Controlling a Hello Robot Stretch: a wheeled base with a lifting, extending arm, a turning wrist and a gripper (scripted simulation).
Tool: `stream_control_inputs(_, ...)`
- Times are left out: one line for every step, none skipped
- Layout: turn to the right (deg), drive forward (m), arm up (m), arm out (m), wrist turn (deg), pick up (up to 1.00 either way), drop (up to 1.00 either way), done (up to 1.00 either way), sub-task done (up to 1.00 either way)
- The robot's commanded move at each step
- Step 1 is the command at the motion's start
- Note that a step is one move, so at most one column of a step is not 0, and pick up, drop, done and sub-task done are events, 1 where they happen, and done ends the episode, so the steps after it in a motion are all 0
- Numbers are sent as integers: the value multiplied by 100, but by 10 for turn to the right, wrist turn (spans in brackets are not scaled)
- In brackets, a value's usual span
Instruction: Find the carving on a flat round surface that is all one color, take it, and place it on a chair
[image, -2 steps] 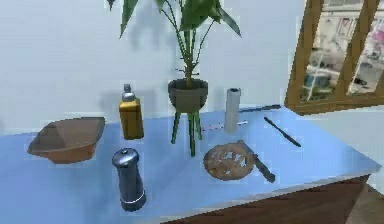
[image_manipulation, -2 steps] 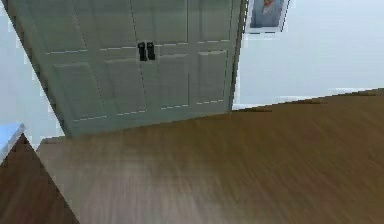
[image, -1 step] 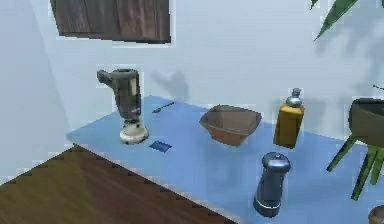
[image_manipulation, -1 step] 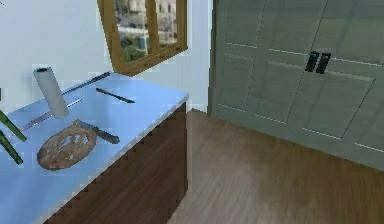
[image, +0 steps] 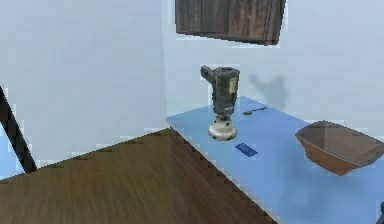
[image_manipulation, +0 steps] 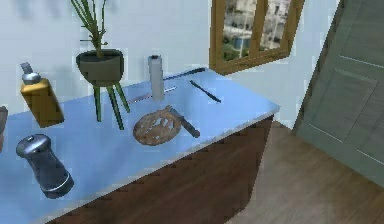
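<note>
A grey-brown carving (image: 220, 92) stands upright on a flat, round, plain white base (image: 221, 130). It sits on a light blue countertop (image: 290, 185) near the counter's far left corner, in the middle of the forward view. A white wall rises behind it.
A brown bowl (image: 340, 147), a small blue card (image: 244, 150) and a wall cabinet (image: 230, 18) share the forward view; dark wood floor (image: 120, 185) lies left. The arm side view's counter (image_manipulation: 100, 150) holds a potted plant (image_manipulation: 100, 65), paper roll (image_manipulation: 156, 76), yellow bottle (image_manipulation: 40, 98), dark shaker (image_manipulation: 45, 165) and brown disc (image_manipulation: 157, 127). A door (image_manipulation: 350, 80) is at right.
</note>
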Motion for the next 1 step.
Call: stream_control_inputs(0,0,50,0,0,0,0,0,0)
